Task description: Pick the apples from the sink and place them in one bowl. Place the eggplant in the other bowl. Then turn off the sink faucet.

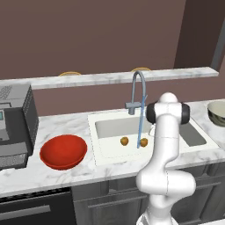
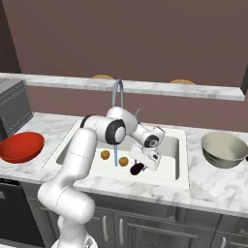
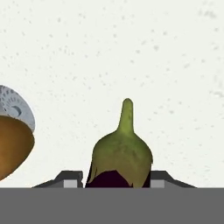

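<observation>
— White marble counter (image 1: pixel 66 180), sink (image 2: pixel 164 180) below: hand (image 2: pixel 139 167) down inside, clamped on eggplant (image 2: pixel 137 169)?
— Yes. Apples (image 2: pixel 105 155) just beside hand, both bowls unfilled, faucet (image 2: pixel 117 92) running; nearly everything left.

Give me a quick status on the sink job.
Claw shut on eggplant in sink. Both apples beside it. Faucet running. Nothing blocking.

I'm seeing flat, even rendered light, bright on the white sink (image 1: pixel 105 121); shadows faint, no glare, everything sharp, slightly pixelated up close.
</observation>
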